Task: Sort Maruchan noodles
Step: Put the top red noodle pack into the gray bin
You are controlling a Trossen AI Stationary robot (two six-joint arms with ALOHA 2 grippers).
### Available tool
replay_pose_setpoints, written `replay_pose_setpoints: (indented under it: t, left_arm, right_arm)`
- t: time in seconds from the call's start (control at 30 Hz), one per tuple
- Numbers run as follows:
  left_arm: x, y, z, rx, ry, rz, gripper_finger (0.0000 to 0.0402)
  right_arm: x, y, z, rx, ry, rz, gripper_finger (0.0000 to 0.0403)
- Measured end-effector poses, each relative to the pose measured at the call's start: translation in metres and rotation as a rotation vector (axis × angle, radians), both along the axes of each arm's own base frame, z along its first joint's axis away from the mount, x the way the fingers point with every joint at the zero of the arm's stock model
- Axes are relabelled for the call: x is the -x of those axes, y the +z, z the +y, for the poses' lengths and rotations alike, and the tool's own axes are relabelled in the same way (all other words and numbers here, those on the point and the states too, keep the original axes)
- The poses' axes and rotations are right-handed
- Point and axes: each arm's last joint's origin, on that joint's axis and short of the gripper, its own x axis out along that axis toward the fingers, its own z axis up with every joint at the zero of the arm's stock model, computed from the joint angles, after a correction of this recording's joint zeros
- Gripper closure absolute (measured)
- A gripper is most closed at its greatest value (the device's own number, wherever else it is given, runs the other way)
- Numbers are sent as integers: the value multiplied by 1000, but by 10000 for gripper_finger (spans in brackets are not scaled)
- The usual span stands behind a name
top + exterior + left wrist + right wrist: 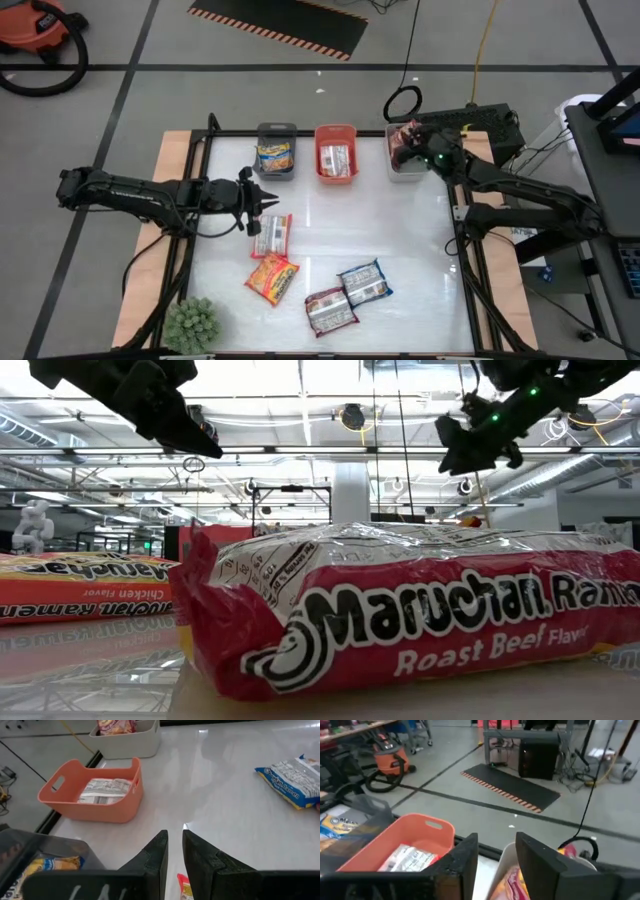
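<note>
white tabletop [400, 240] from above: three bins each hold noodles, four packets [272, 277] remain loose. right gripper [408, 150] hangs parted over the pale bin [392, 172], now closing. left wrist view: left gripper [175, 851] nearly pinched, empty, near the red-silver packet [270, 236]. roughly half sorted.

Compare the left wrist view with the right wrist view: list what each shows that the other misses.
Only the left wrist view: a blue-yellow packet lying on the white table, and the left tool, nearly shut.
Only the right wrist view: an orange vacuum, a striped mat, and the right tool, fingers apart.
Both: the orange bin holding a silver packet.
</note>
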Motion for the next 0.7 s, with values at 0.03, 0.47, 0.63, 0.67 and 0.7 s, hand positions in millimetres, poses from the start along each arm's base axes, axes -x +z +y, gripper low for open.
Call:
replay_pose_setpoints:
  t: [0.03,0.47,0.63,0.67,0.7]
  left_arm:
    - [0,0,0,7,4,-2,337]
    - [-7,-10,-11,86,2,35,337]
    - [-11,-18,-15,73,-20,93,337]
    - [-11,-21,-15,64,-24,110,337]
    - [-13,-22,-15,56,-28,117,337]
  right_arm:
    - [-2,-1,-1,7,7,12,282]
    - [-36,-47,-49,29,33,216,398]
    - [-29,-74,-60,-100,-17,342,392]
    - [-29,-77,-62,-111,-24,347,393]
    - [-29,-79,-63,-114,-29,347,396]
